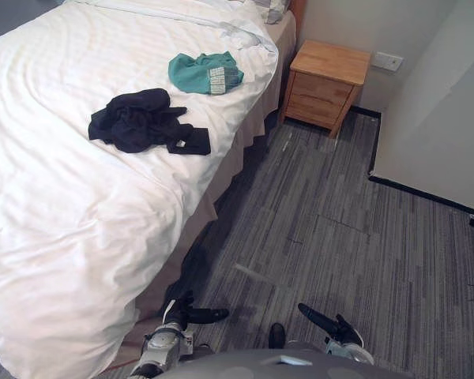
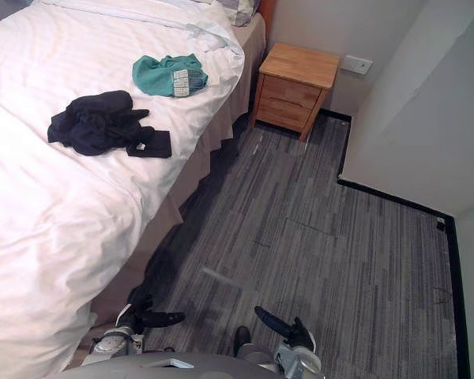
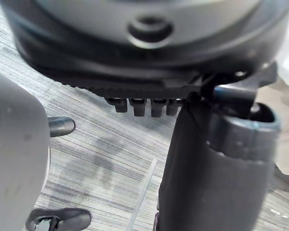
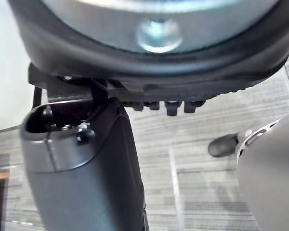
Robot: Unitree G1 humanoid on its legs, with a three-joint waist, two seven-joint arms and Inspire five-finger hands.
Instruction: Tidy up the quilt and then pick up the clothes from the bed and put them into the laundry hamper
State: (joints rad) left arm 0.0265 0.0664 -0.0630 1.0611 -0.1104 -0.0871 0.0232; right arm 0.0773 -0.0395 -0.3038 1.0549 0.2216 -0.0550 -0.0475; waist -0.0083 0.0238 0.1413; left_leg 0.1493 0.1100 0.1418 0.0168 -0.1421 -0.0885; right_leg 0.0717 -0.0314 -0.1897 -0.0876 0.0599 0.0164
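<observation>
Looks like square one. The left hand [image 1: 193, 315] and right hand [image 1: 336, 328] hang low, fingers loose, holding nothing. Dark clothes [image 1: 142, 120] and a green top [image 1: 205, 73] lie on the quilt [image 1: 79, 221]. Next it'll need to step in and reach for the quilt, I'd guess.

Both arms are held low, and both hands are empty. The left hand [image 1: 186, 316] sits at the end of the silver left wrist [image 1: 164, 344], its dark fingers [image 1: 213, 316] stretched straight toward the right hand. The right hand [image 1: 336, 325] rises from the right wrist [image 1: 349, 352], its fingers [image 1: 312, 314] straight and angled forward toward the left. The two hands are apart and do not touch. In each wrist view the thumb [image 3: 212, 159] stands out beside a row of uncurled fingers [image 4: 171, 107].
</observation>
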